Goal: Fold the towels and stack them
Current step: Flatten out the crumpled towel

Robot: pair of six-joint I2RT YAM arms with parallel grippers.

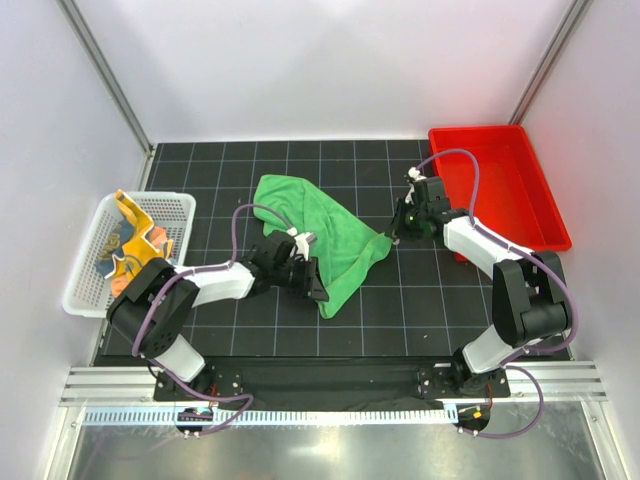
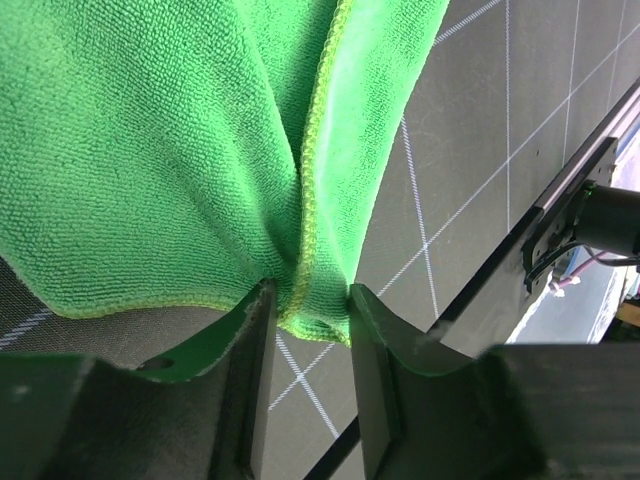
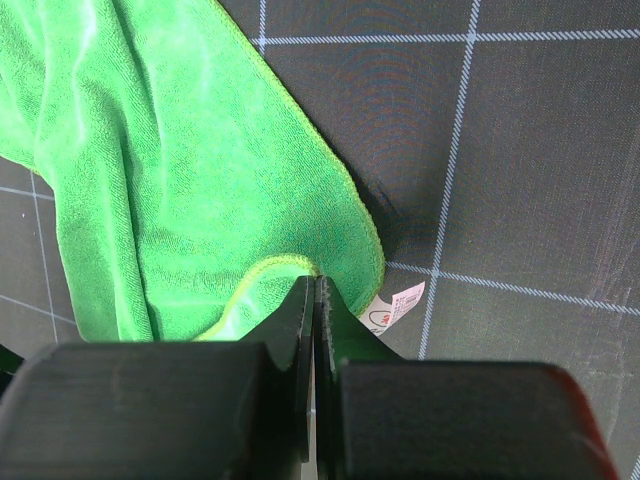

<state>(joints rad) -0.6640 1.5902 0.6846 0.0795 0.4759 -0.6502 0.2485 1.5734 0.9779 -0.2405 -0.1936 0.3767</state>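
Spreading stage, by my read: black gridded table mat [image 1: 400, 320] is bearing plain green terry towel [image 1: 320, 235] mid-table, rumpled, not yet folded. White slatted basket [image 1: 85, 300] at left is holding yellow-orange towel [image 1: 140, 235], prob. waiting its turn. Left gripper [image 1: 315, 288] is closing near hem, cloth bunching betw. fingers. Right gripper [image 1: 395, 235] is clamping right corner beside small white label [image 3: 395, 305], jaws narrow. Second grip is so towel can be pulled flat.

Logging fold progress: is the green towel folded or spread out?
Not folded: the green towel lies rumpled and bunched, its edge between the closing fingers of the left pincer, a corner in the right pincer.
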